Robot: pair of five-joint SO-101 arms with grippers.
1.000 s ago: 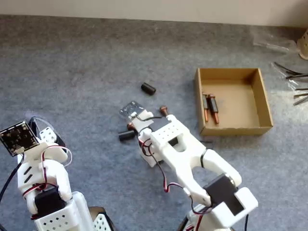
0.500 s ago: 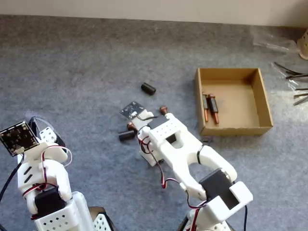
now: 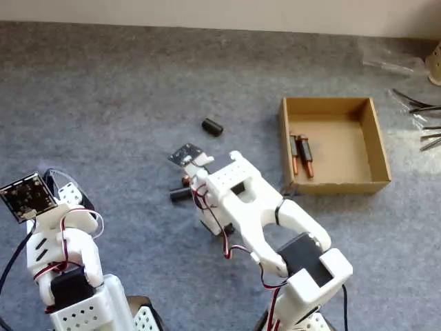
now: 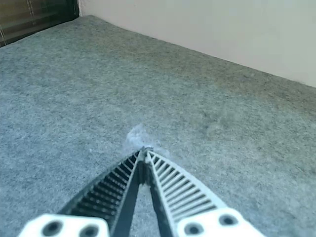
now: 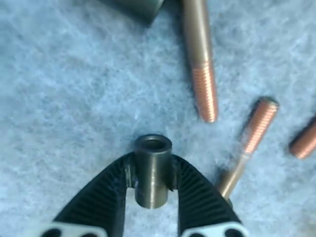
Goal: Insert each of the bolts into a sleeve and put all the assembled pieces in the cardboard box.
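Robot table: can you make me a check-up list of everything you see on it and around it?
Surface: grey carpet, flat, no spills seen.
Job's things: cardboard box holds two assembled pieces; a loose sleeve lies apart; a second sleeve lies by the right arm; loose bolts lie near the held sleeve.
Clutter: metal tools and clear plastic at the far right edge.
Grippers: left gripper shut on a bit of clear plastic; right gripper shut on the held sleeve.
Cables: red, white and black wires loop along the arms.
Surroundings: pale wall behind the carpet.
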